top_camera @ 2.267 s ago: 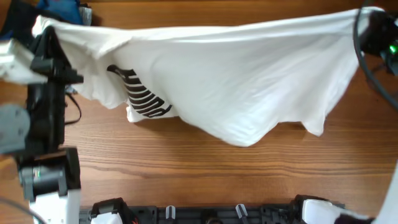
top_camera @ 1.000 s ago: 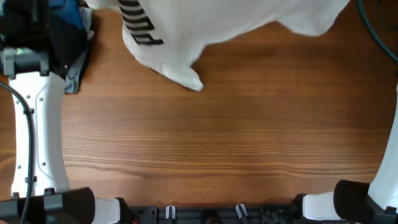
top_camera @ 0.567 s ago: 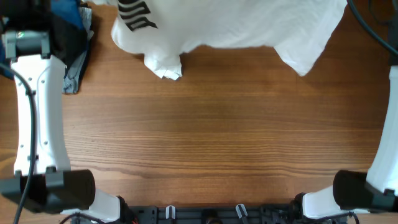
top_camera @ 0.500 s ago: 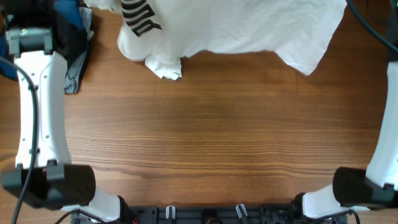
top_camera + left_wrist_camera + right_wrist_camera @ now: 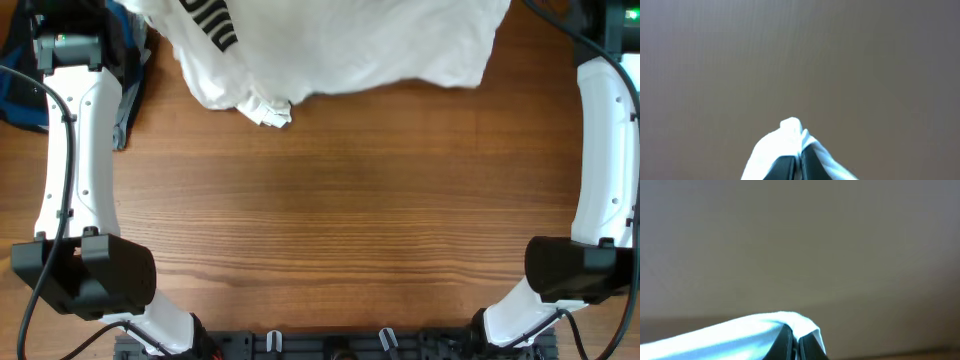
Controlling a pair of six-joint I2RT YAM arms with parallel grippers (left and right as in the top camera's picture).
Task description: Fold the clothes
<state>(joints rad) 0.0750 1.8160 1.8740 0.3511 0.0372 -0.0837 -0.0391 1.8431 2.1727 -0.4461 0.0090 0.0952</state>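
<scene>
Since half a second ago the white garment [image 5: 340, 45] has drawn further toward the far edge of the counter [image 5: 340, 220]. Its hem on my right side hung lower before and now sits higher in the overhead view. Both my arms have stretched further out, so the left arm [image 5: 75, 150] and the right arm [image 5: 600, 150] lie long down either side of the counter. One crumpled corner [image 5: 270, 112] of the garment has stayed where it was, resting on the wood.

My left claw [image 5: 801, 161] is pinched fully closed on a fold of the white cloth, which bunches into a small peak just above my fingertips. My right claw [image 5: 795, 337] is likewise closed tight on the cloth, and from there a white band of it runs off to the left of that view. Behind both claws I see only a plain blurred surface. From overhead neither claw shows, as both lie beyond the top edge of the view.

The garment hangs from my raised claws over the far part of the counter between my two arms, wrinkled, with its upper part cut off by the top of the view. Its black-and-white striped part [image 5: 210, 18] sits near the left end. Just beside that end, against my left arm, lies some dark cloth [image 5: 128, 80], with a bit of blue cloth [image 5: 18, 95] on the arm's outer side.
</scene>
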